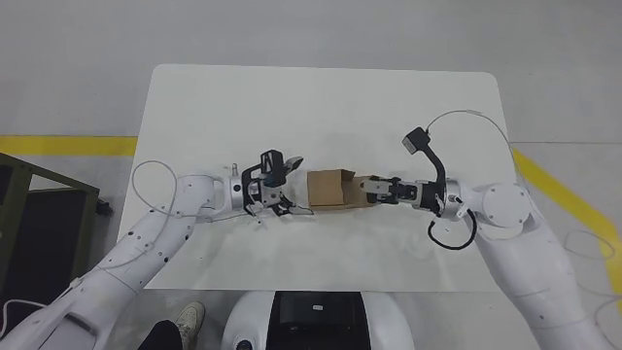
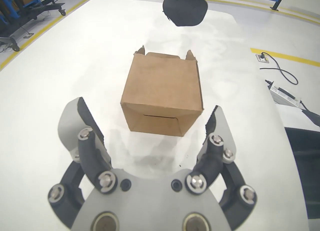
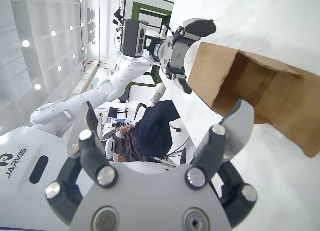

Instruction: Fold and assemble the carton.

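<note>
Carton: the carton lies on its side near the middle of the table, toward my edge, between the two arms.
Closed end: the end facing my left arm looks tucked shut, its tab in the slot.
Open end: the other end gapes toward my right arm, flaps untucked, one lying out along the table.
Left gripper: the left gripper sits just beside the closed end with its fingers spread wide, gripping nothing. I judge it is placed there to brace the box against a push.
Right gripper: the right gripper is at the open mouth, fingers likewise released and empty. One finger overlaps the mouth's rim, and I cannot tell whether it touches. It looks placed to work the loose flaps.
Obstruction: the outstretched flap lies under my right fingers and could be crushed.
Surroundings: a cable and floor socket lie off the table, and a dark cart stands well apart.
</note>
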Motion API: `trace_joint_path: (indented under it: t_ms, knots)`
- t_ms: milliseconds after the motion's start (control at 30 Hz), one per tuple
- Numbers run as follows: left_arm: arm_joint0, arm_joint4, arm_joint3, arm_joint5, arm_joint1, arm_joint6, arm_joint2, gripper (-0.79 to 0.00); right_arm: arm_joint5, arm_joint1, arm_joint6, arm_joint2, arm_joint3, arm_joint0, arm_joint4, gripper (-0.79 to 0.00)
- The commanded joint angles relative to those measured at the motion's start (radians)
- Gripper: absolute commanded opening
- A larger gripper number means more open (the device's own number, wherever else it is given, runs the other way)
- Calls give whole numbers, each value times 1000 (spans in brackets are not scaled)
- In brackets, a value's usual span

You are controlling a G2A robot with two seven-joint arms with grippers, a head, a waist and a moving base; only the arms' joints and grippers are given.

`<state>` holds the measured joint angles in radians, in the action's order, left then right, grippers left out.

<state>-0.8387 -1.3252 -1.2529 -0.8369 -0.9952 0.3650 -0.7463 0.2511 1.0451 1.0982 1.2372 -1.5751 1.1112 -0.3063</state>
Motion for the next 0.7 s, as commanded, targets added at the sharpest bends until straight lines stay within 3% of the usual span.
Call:
trace_joint_path:
  t_ms: [0,433,467,667]
  knots:
    - [1,-9,1,-21,-1,11,-1,0,-3,-1,-4,4,-6,4,2,0]
    - [2,-11,2,-25,-1,12,0,0,-3,-1,-4,4,-6,4,2,0]
    - [2,-11,2,-25,-1,12,0,0,-3,-1,-4,4,-6,4,2,-785]
    - [2,-11,2,-25,-1,12,0,0,-3,-1,-4,4,-6,4,2,-785]
